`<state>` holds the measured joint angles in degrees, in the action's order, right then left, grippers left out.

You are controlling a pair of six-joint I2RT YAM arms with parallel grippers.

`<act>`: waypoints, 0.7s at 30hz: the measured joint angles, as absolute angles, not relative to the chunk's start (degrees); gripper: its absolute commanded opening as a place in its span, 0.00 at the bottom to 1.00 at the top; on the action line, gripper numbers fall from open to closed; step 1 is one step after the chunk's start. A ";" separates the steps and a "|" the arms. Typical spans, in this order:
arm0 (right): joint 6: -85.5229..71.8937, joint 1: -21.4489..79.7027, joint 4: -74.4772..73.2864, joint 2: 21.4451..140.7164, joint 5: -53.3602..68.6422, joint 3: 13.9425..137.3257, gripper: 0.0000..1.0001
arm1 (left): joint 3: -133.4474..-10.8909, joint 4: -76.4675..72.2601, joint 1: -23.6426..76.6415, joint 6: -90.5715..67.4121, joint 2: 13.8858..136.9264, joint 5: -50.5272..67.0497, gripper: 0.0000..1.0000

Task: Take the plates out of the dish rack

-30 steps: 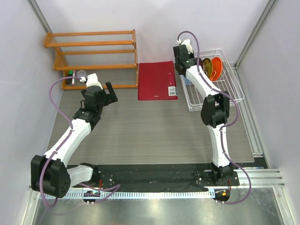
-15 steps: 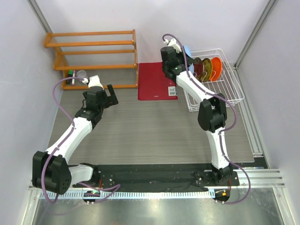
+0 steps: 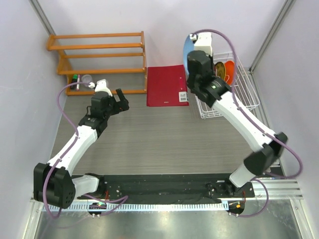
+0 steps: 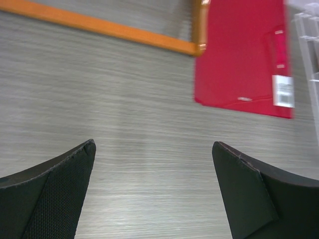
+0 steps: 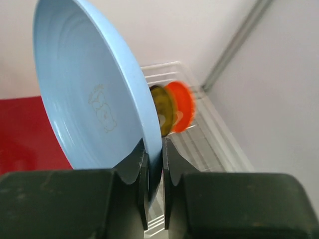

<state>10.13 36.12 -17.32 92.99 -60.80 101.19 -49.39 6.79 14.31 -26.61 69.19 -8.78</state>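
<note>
My right gripper (image 3: 192, 53) is shut on the rim of the light blue plate (image 3: 186, 49) and holds it on edge, raised above the left end of the white wire dish rack (image 3: 246, 99). In the right wrist view the jaws (image 5: 153, 153) pinch the plate's lower rim (image 5: 89, 94). The yellow plate (image 5: 162, 110) and the orange plate (image 5: 182, 103) stand in the rack (image 5: 219, 144) behind it; both also show from above, the yellow plate (image 3: 220, 70) and the orange plate (image 3: 230, 68). The red floral plate is hidden. My left gripper (image 3: 121, 99) is open and empty over bare table (image 4: 154, 164).
A flat red folder (image 3: 167, 84) lies between the rack and the orange wooden shelf (image 3: 99, 57); it also shows in the left wrist view (image 4: 244, 59). Small items (image 3: 79, 80) sit under the shelf's left end. A metal rail (image 3: 271, 144) runs along the right wall.
My right arm has lifted the blue plate up out of the rack and swung its elbow out to the right. The left gripper has shifted slightly right.
</note>
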 measured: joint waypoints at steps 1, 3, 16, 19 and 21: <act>7.79 36.14 -18.39 90.94 -58.72 99.57 0.05 | -49.39 6.39 14.31 -27.11 68.73 -7.55 1.00; 2.17 35.77 -20.60 86.28 -52.03 94.37 0.05 | -49.30 5.41 14.31 -28.69 67.53 -5.23 0.99; -22.31 35.24 -21.43 79.81 -11.88 68.55 0.07 | -35.44 -9.80 14.31 -40.45 57.82 8.84 0.96; -25.69 35.24 -18.63 79.22 -6.55 65.84 0.08 | -32.18 -11.81 14.31 -42.19 56.58 10.00 0.92; -27.18 35.24 -17.10 78.94 -4.12 64.88 0.08 | -30.79 -12.78 14.37 -43.05 55.83 10.52 0.91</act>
